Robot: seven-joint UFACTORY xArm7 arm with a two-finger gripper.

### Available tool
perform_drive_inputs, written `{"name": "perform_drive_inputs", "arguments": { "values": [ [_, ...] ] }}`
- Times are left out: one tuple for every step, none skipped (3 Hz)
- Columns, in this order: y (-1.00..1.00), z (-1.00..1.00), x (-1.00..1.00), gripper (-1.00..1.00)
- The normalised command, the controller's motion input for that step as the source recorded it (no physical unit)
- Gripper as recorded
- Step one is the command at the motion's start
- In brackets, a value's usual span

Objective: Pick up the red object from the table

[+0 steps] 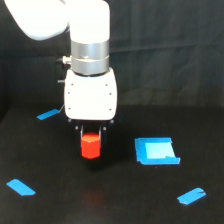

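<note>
Directly beneath the white box-shaped gripper (91,137) sits the small red-orange hexagonal block (91,145), and that is where all the action is. Dark fingers (103,135) drop down on either side of the block's top, and the jaws look closed onto it, though the fingers are black against a black matte table (60,205) and I cannot swear the pads are truly touching. A faint reddish glint shows on the table below the block, with a dark band between, so my read is that the block hangs just clear of the surface rather than resting on it.

Off to the exterior view's right of the block lies a blue square patch (156,151), near but apart. A blue tape strip (48,114) sits beyond the block toward the exterior view's left, another (20,187) nearer the camera on that side, and a third (191,195) nearer the camera toward the exterior view's right, all well away from the block.

For this step, the lift wants to go straight up, wrist held level, no sideways drift. Only the upper part of the block appears to be pinched, so a steady squeeze matters: any jerk could let it tip or slide out. Slow and vertical wins it.
</note>
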Motion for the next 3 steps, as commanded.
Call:
{"name": "perform_drive_inputs", "arguments": {
  "values": [
    [0.22, 0.85, 0.0, -0.98],
    [0.15, 1.0, -0.19, -1.0],
    [0.01, 0.97, -0.09, -0.92]
  ]
}}
